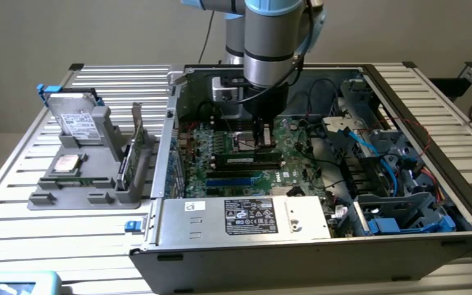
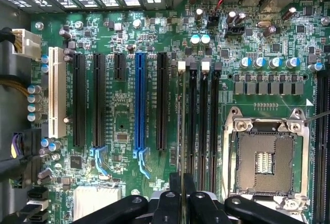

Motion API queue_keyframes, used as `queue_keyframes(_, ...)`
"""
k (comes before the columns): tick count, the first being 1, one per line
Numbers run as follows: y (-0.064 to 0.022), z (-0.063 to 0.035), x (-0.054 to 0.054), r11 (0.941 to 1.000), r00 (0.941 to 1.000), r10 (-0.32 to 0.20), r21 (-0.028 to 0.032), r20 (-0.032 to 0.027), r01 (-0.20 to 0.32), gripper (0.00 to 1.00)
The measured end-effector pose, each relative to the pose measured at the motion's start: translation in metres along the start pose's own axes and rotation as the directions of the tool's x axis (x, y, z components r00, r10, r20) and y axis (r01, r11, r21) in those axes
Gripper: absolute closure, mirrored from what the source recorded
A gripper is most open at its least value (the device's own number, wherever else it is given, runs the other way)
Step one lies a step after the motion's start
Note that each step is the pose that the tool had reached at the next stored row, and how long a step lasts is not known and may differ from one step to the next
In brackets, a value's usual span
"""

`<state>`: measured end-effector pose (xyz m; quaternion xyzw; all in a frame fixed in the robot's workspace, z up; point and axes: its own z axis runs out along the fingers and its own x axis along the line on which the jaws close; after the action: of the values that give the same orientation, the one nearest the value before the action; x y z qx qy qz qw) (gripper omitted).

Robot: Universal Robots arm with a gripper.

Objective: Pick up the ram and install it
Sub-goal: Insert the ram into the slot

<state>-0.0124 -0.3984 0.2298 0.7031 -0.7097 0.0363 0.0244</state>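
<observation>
Just above the centre of the exterior view's frame, the gripper (image 1: 260,145) stands nearly closed, apparently pinching the ram (image 1: 248,161). The ram sits on edge directly beneath it, along the motherboard (image 1: 218,147) slots.

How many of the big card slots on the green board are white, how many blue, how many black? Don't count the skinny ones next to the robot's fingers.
White slots: 1
Blue slots: 1
Black slots: 4 (one of them is short)
Total: 6
</observation>
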Motion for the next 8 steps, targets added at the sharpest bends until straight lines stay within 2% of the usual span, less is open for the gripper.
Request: queue_keyframes(8,0.0011,0.0008,-0.0001,0.9999,0.9999,0.013,0.0057,-0.0007,-0.013,0.86)
